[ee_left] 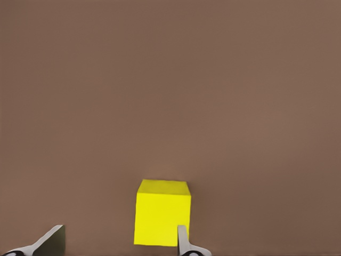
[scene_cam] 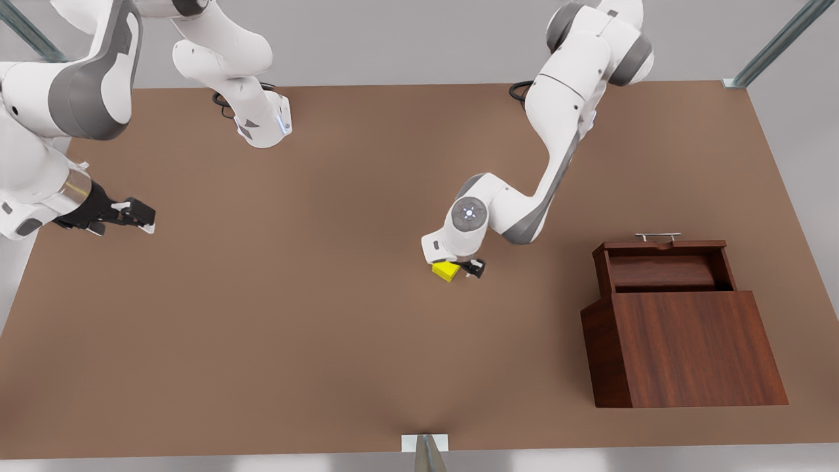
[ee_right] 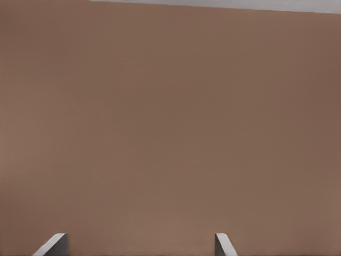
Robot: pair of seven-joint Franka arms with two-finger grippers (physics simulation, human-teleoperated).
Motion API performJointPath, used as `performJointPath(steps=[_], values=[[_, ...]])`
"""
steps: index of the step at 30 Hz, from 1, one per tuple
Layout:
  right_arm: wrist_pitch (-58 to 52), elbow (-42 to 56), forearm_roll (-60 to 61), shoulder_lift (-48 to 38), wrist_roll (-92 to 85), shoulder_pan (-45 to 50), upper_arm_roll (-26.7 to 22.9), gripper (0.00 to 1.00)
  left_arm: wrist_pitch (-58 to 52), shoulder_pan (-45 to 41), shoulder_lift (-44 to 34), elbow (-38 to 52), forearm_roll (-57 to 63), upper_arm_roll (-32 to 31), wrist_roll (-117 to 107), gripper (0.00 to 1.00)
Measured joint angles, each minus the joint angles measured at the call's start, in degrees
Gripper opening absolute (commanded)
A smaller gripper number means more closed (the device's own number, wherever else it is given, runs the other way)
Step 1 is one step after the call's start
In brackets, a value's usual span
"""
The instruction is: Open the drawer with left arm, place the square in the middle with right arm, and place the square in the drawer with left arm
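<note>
The yellow square [scene_cam: 446, 270] rests on the bare brown table near the middle [scene_cam: 367, 275]. My left gripper [scene_cam: 473, 268] hangs low right beside it, open. In the left wrist view the square [ee_left: 162, 213] sits between the open fingers of the left gripper [ee_left: 117, 242], close against one fingertip [ee_left: 182, 239] and well apart from the other. The drawer [scene_cam: 662, 270] of the wooden cabinet [scene_cam: 685, 347] is pulled out, its silver handle [scene_cam: 657, 236] facing the table's far side. My right gripper [scene_cam: 139, 216] waits open at the front view's left, its fingers [ee_right: 53, 242] over bare table.
The cabinet stands at the front view's right, near the front edge. Both arm bases [scene_cam: 262, 124] sit along the far edge of the table [scene_cam: 262, 360]. Metal frame posts [scene_cam: 426, 452] stand at the table's edges and corners.
</note>
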Motion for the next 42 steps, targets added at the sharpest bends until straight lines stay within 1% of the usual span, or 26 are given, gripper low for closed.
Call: performJointPath(steps=[2, 3, 5, 9, 11, 18, 19, 21, 23, 30, 34, 37, 38, 40, 42], values=[[1.45, 0.2, 0.58, 0.02, 0.0, -0.98, -3.64, 1.0, 1.18, -1.46, 0.54, -0.38, 1.33, 0.0, -0.05, 1.0], [1.45, 0.21, 0.76, -0.13, 0.0, -2.24, -3.86, 1.0, 1.18, -2.06, 1.0, -0.65, 1.79, 0.0, -0.7, 1.0], [1.17, 0.13, 1.33, 0.1, -0.08, 0.73, -3.48, 1.0, 2.0, -2.69, 2.27, -0.78, 2.39, 0.0, -1.04, 1.0], [-1.24, 0.29, 1.33, 0.11, -0.26, -0.74, -3.61, 1.0, 2.32, -3.07, 4.67, -0.88, 2.95, 0.17, -1.05, 1.0], [-0.61, 1.86, 1.61, 0.65, -0.34, 0.41, -3.46, 1.0, 2.32, -3.08, 5.65, -0.96, 3.08, 0.27, -1.06, 1.0], [1.93, 2.05, 2.83, 2.38, -0.27, 0.05, -3.39, 1.0, 3.82, -3.04, 9.23, -0.97, 3.21, 0.53, -1.06, 1.0], [1.85, 2.05, 2.84, 2.32, -0.18, 0.13, -3.39, 1.0, 3.82, -2.99, 9.24, -0.97, 3.21, 0.53, -1.06, 0.94], [1.85, 2.05, 2.83, 2.31, -0.1, -0.05, -3.39, 1.0, 3.82, -2.99, 9.16, -0.97, 3.21, 0.53, -1.14, 0.78], [1.8, 2.05, 2.74, 2.26, -0.09, -0.23, -3.39, 1.0, 3.82, -2.99, 9.16, -0.97, 3.2, 0.53, -1.19, 0.68], [1.5, 2.05, 2.74, 1.79, -0.09, -0.27, -3.48, 1.0, 3.75, -2.99, 8.86, -0.88, 3.42, 0.53, -1.35, 0.67], [1.5, 2.05, 2.74, 1.82, -0.09, -0.18, -3.48, 1.0, 1.12, -2.82, 5.16, -0.38, 3.56, 0.7, -1.75, 0.67], [1.58, 2.06, 2.74, 1.96, -0.09, -0.05, -3.48, 1.0, -7.14, -2.12, -2.81, -0.56, 3.15, 2.15, -0.29, 0.67], [1.58, 2.05, 2.74, 1.96, -0.09, -0.04, -3.48, 1.0, -10.66, -2.14, -5.76, -0.77, 2.51, 3.43, 2.76, 0.68], [1.42, 2.05, 2.57, 1.8, -0.02, 0.14, -3.39, 1.0, -17.53, -1.92, -10.95, -0.87, -0.06, 8.13, 11.32, 0.68], [1.41, 2.05, 2.6, 1.78, -0.07, -0.06, -3.48, 1.0, -22.04, -2.0, -14.02, -0.87, -1.79, 13.33, 20.86, 0.68]])
